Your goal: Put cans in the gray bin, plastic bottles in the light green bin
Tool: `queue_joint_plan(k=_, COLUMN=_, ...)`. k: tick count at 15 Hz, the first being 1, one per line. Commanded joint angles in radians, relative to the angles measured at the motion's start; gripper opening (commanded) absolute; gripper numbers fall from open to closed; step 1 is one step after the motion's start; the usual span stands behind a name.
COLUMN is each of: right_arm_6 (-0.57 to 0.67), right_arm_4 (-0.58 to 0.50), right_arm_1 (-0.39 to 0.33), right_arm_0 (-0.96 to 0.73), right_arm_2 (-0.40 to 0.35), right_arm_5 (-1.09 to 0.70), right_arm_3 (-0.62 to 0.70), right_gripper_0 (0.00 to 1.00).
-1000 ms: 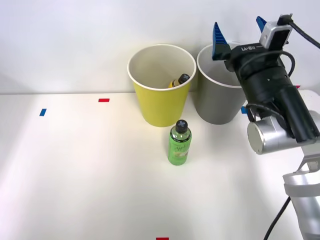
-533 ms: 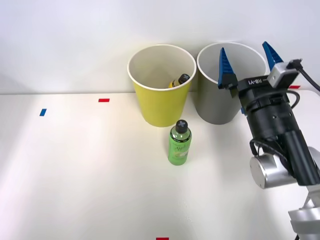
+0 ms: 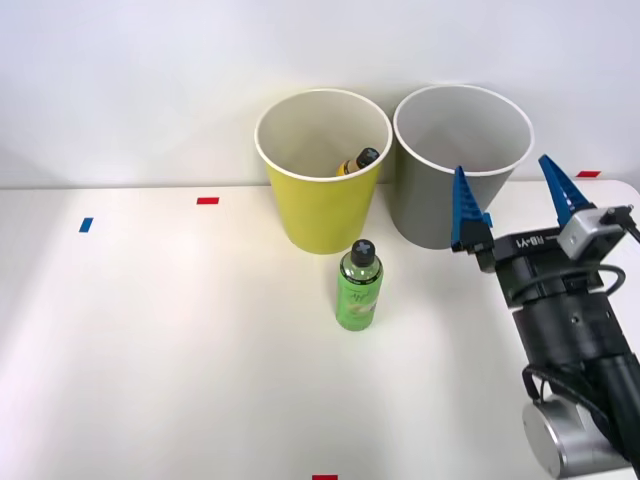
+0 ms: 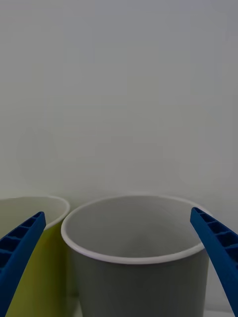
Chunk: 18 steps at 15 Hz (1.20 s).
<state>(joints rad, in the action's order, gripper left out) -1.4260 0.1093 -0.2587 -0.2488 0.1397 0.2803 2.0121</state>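
1. The right gripper (image 3: 514, 203) stands over the right part of the white table (image 3: 150, 340), near its back edge and just in front of the gray bin (image 3: 440, 215). Its two blue ribbed fingers (image 3: 465, 210) point up and toward the back wall.
2. The fingers are spread wide apart. Nothing sits between them, and they touch neither bin nor bottle.
3. In the right wrist view, the fingers (image 4: 20, 247) sit at the two lower corners, and the gray bin (image 4: 134, 277) lies between them with its light rim and pale gray inside facing the camera. The contents of this bin cannot be determined from either view.
4. The gray bin stands upright at the back edge of the table, right of centre. The light green bin (image 3: 320, 215) stands upright just beside it on the left; whether the two walls touch cannot be determined. In the wrist view, part of the light green bin (image 4: 44, 267) shows beside the gray bin.
5. A yellowish bottle with a black cap (image 3: 355, 162) lies tilted inside the light green bin, against the wall nearest the gray bin.
6. A green plastic bottle with a black screw cap (image 3: 359, 286) stands upright on the table, just in front of the light green bin and apart from it, to the left of the gripper.
7. Small red tape marks (image 3: 207, 200) and a blue tape mark (image 3: 85, 225) lie on the table.
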Motion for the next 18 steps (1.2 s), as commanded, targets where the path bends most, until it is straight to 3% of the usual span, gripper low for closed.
queue_joint_plan(k=1, right_arm_6=-0.001, right_arm_4=0.0, right_arm_1=0.006, right_arm_0=-0.115, right_arm_2=0.02, right_arm_5=0.077, right_arm_3=0.008, right_gripper_0=1.0)
queue_joint_plan(k=8, right_arm_6=-0.011, right_arm_4=-0.016, right_arm_1=0.003, right_arm_0=-0.34, right_arm_2=0.024, right_arm_5=0.142, right_arm_3=0.008, right_gripper_0=1.0)
queue_joint_plan(k=18, right_arm_6=-0.039, right_arm_4=-0.043, right_arm_1=0.026, right_arm_0=-0.474, right_arm_2=0.026, right_arm_5=0.142, right_arm_3=-0.021, right_gripper_0=1.0)
